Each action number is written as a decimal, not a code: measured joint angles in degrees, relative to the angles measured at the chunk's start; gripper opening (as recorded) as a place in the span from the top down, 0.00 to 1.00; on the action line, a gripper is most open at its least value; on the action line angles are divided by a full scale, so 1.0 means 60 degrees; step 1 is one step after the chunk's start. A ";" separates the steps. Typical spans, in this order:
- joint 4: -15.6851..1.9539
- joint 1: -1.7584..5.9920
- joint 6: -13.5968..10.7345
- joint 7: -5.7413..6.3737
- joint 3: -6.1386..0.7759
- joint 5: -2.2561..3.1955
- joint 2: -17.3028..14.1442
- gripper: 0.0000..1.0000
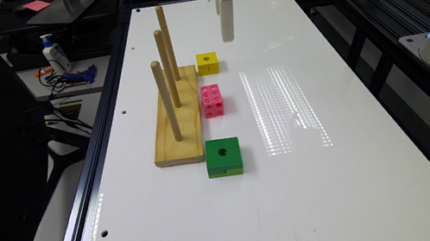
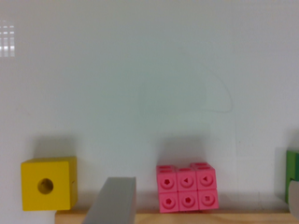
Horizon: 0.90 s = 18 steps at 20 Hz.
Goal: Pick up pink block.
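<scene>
Jaws: white gripper (image 1: 228, 37) hangs above the tabletop (image 1: 340, 187), past the yellow cube (image 1: 207, 63); holding nothing, fully open.
Pink block (image 1: 212, 101): lying on the tabletop, just beside the wooden peg base (image 1: 180, 122), between yellow cube and green block (image 1: 223, 156).

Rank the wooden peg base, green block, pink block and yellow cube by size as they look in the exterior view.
1. wooden peg base
2. green block
3. pink block
4. yellow cube, close to the pink block's size and farther from the camera, so that order is unsure.
</scene>
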<state>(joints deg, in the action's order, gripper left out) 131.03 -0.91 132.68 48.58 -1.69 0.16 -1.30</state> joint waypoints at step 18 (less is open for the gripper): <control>0.0383 0.0003 0.1354 -0.0003 0.0000 0.0014 -0.0999 0.00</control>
<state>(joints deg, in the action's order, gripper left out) 133.33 -0.89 140.80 48.56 -1.68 0.25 -7.29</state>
